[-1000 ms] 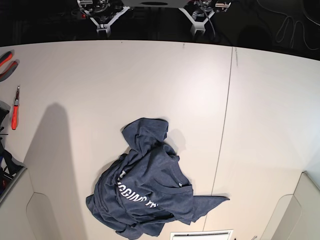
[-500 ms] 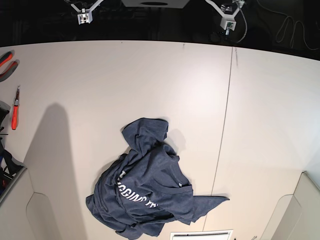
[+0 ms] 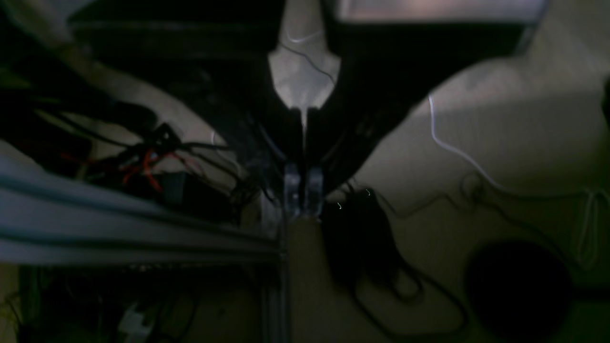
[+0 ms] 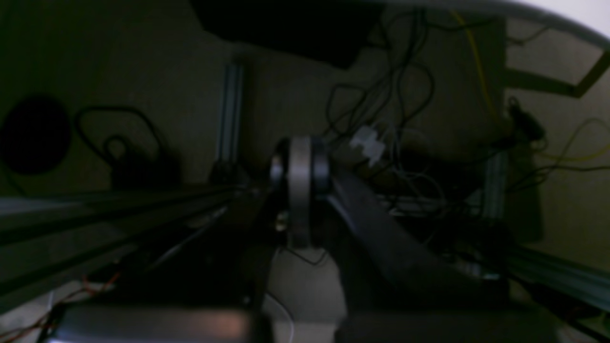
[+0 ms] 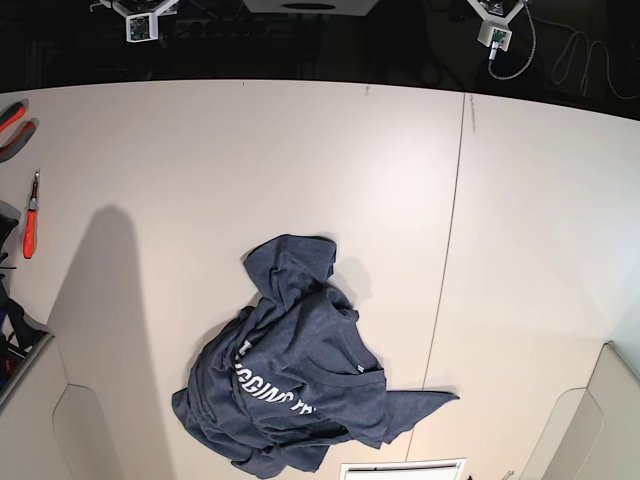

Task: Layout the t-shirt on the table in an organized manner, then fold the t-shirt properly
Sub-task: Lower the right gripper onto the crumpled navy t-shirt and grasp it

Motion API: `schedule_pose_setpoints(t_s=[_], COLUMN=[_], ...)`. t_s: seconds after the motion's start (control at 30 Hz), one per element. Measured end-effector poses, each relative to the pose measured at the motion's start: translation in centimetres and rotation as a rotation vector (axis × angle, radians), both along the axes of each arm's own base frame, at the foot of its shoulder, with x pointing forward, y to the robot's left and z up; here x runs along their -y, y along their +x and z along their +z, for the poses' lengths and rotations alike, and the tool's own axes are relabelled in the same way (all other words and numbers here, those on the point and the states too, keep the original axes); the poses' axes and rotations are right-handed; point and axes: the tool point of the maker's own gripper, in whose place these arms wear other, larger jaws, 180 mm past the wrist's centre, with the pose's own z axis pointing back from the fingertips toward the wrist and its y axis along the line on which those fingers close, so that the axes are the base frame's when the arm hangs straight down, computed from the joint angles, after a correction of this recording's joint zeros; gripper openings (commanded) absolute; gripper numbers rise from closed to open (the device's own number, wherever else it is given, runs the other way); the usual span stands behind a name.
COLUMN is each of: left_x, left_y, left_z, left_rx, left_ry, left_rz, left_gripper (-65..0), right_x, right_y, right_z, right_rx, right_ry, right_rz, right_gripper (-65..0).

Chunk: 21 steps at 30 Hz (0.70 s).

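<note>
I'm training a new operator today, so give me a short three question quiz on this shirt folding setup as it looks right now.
1. True or false: the t-shirt lies flat and spread out on the table.
2. Multiple choice: where do the two grippers sit in the base view? A) on the shirt B) at the top edge, beyond the table's far side C) beside the red-handled tools
3. Fill in: the left gripper has its jaws ____.

Key
1. False: it is crumpled in a heap near the front edge, white lettering partly showing.
2. B: the left gripper and the right gripper are up there, touching nothing.
3. Shut, holding nothing.
</note>
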Motion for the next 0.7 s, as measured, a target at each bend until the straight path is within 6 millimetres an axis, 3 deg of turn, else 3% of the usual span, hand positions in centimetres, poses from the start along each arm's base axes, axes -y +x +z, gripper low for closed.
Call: schedule_pose_setpoints(t_s=[0.17, 0.47, 0.6, 0.7], left_x=[0.2, 3.2, 4.7, 5.4], left_y=[1.4, 5.8, 9.5, 13.4], left_z=[4.1, 10.7, 14.7, 18.7], left_rx=[0.081, 0.205, 0.372, 0.599], left_ry=[0.017, 0.015, -0.002, -0.031], left_rz=[-0.09, -0.217, -0.239, -0.225], left_gripper=[-65.0, -65.0, -65.0, -65.0], right_x=[-0.4, -1.1, -1.5, -1.5], right_y=[2.5, 7.8, 10.5, 12.5], right_z=[3.0, 8.5, 10.8, 11.4], right_rx=[0.098, 0.289, 0.382, 0.411], right_ry=[0.007, 0.008, 0.016, -0.005], right_rz=[0.028, 0.032, 0.039, 0.052], right_gripper=[-65.0, -65.0, -65.0, -65.0])
